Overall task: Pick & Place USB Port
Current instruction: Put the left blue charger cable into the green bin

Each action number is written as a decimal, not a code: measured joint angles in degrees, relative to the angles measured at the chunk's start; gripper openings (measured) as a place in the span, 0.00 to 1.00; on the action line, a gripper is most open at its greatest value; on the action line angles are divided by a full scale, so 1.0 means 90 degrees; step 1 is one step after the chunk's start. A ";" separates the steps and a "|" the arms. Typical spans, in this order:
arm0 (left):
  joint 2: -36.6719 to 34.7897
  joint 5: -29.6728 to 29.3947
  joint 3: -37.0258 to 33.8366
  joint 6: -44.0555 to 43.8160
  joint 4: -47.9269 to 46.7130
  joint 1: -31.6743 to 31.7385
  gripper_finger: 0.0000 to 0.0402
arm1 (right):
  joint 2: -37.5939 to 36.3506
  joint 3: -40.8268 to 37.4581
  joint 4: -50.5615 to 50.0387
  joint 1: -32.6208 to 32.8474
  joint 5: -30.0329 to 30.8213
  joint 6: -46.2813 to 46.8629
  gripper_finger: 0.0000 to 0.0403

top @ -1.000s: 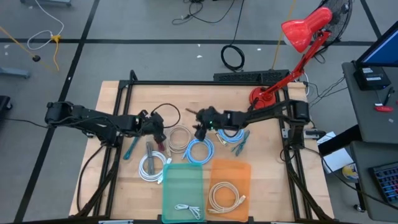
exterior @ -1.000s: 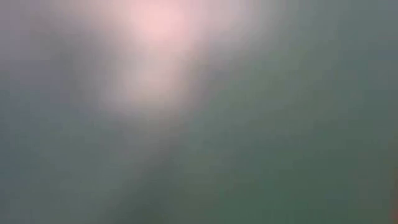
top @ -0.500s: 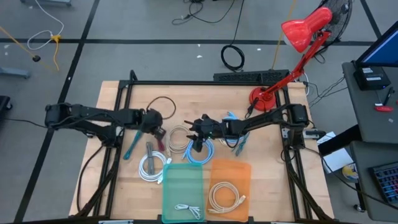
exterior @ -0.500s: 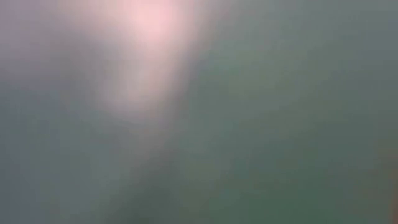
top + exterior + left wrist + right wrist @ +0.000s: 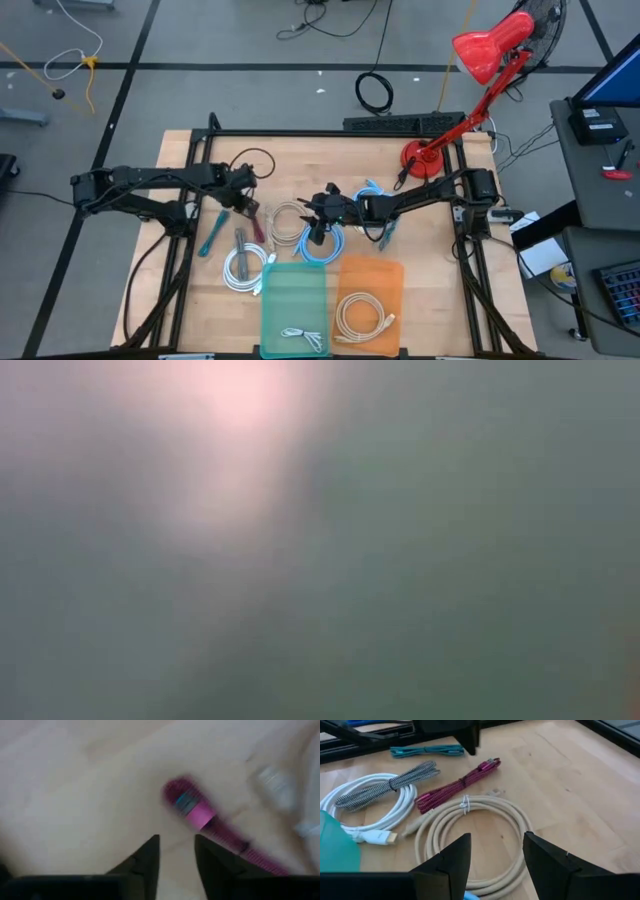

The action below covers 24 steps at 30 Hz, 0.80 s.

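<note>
Several coiled USB cables lie on the wooden table. My left gripper (image 5: pixel 246 195) (image 5: pixel 176 842) points down, open, with nothing between its fingers, just above the plug end of a magenta braided cable (image 5: pixel 187 805) (image 5: pixel 256 222). A black cable loop (image 5: pixel 252 160) lies on the far side of it. My right gripper (image 5: pixel 317 230) (image 5: pixel 495 842) hangs open over the beige coil (image 5: pixel 475 835) (image 5: pixel 288 222) and the blue coil (image 5: pixel 322 245), touching neither. My left gripper (image 5: pixel 465 735) also shows far off in the right wrist view.
A white coil (image 5: pixel 243 268), a grey braided cable (image 5: pixel 240 240) and teal cables (image 5: pixel 212 232) (image 5: pixel 385 225) lie around. A green tray (image 5: pixel 293 305) and an orange tray (image 5: pixel 368 300), each with a cable in it, stand at the near edge. A red lamp (image 5: pixel 430 155) stands at the far right.
My left gripper has swung toward the table's left side, and the black cable loop has shifted that way with it. My right gripper has moved a little toward the near edge, over the blue and beige coils.
</note>
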 joint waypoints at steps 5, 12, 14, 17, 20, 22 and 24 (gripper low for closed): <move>0.0002 0.0006 0.0000 0.0242 -0.1405 -0.0056 0.51 | -0.0004 0.0000 0.0173 0.0018 -0.0005 -0.0033 0.42; 0.0043 0.0211 0.0001 0.0064 -0.1380 -0.0427 0.60 | -0.0002 0.0000 0.0186 0.0015 0.0018 -0.0042 0.42; 0.0066 0.0153 0.0000 -0.0023 -0.1382 -0.0525 0.60 | -0.0002 0.0000 0.0179 0.0015 0.0018 -0.0042 0.42; 0.0070 -0.0018 0.0000 -0.0240 -0.1358 -0.0711 0.60 | -0.0002 0.0000 0.0192 0.0015 0.0018 -0.0042 0.42; 0.0070 -0.0118 0.0000 -0.0468 -0.1363 -0.0895 0.60 | -0.0002 0.0000 0.0190 0.0028 0.0011 -0.0042 0.42; 0.0073 -0.0111 0.0000 -0.0631 -0.1363 -0.1035 0.60 | -0.0002 0.0000 0.0192 0.0050 0.0014 -0.0042 0.42; 0.0073 -0.0055 0.0000 -0.0828 -0.1363 -0.1219 0.60 | -0.0002 0.0000 0.0189 0.0078 0.0013 -0.0042 0.42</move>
